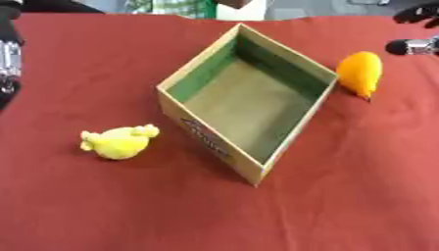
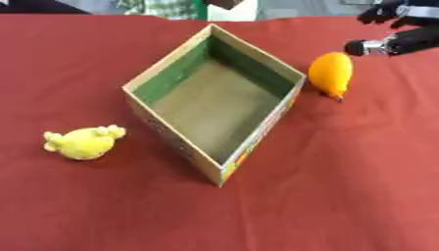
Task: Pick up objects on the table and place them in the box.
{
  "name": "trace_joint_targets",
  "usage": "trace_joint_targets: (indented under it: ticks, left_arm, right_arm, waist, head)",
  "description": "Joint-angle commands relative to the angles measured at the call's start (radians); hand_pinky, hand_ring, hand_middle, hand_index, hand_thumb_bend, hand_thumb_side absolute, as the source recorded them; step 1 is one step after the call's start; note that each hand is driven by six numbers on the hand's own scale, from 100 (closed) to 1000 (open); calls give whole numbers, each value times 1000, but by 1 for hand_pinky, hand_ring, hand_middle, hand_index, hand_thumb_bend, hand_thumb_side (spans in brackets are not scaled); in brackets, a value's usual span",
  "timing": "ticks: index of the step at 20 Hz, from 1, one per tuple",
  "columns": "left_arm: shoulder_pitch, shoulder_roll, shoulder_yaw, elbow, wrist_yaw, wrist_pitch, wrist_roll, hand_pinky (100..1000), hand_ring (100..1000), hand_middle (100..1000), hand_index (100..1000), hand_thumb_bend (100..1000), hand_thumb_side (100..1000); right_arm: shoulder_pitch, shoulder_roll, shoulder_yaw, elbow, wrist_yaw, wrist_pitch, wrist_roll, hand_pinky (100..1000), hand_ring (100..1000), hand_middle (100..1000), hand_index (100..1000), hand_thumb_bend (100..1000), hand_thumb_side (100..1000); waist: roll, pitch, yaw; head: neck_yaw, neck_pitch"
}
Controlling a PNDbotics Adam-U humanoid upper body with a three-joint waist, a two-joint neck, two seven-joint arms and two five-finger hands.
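Right now my right hand (image 2: pixel 403 34) is up at the far right corner of the table, just past the orange fruit-shaped toy (image 2: pixel 331 72). Only dark fingers and a silver joint show at the picture's edge, with one black fingertip (image 2: pixel 354 47) pointing toward the toy from just beside it. I am not touching it, and I have hold of nothing. My fingers are open and straight, though most of the hand runs out of view.

That orange toy lies on the red tablecloth (image 1: pixel 343 196), close against the right outer wall of the box (image 1: pixel 206 135), its pointed end turned toward me. It is outside the box, not in it.

The box sits in the middle of the table, turned cornerwise so one corner points at me. It is open at the top, with green inner walls and a plain brown floor.

Over on my left, well apart from the box, a yellow plush toy (image 1: pixel 119 141) rests on the cloth.

At the left edge a dark arm with a silver joint (image 1: pixel 9 59) shows, but my left hand itself is out of sight.
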State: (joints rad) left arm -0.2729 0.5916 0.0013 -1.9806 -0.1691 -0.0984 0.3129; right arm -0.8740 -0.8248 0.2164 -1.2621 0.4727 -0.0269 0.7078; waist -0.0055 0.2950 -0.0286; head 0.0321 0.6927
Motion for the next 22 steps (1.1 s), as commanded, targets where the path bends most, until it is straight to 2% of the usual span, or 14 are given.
trace_joint_targets:
  ticks: [1,7,15,22]
  left_arm:
    - [-7,26,2,-19,5,2,-6,539,717,727,778,100,599]
    - [-10,22,0,-19,8,3,-11,539,718,727,778,100,598]
    - [-10,18,0,-19,10,4,-11,538,719,727,777,100,598]
    - [-11,13,-1,-19,12,3,-13,538,720,727,777,100,600]
  right_arm:
    - [-11,-26,-10,5,10,-2,-9,943,1000,934,1000,435,708]
    - [-15,-2,7,33,-63,21,0,929,1000,913,1000,410,653]
    - [-37,42,22,72,-89,38,-8,912,1000,891,1000,350,603]
    - [-59,82,29,137,-19,39,-20,911,1000,916,1000,377,591]
  waist:
    - [0,-20,2]
    - [0,-17,5]
    - [1,-13,11]
    - [1,-8,16]
  head:
    - [-3,-9]
    - [-7,-10]
    - [-13,-16]
    - [-17,-23]
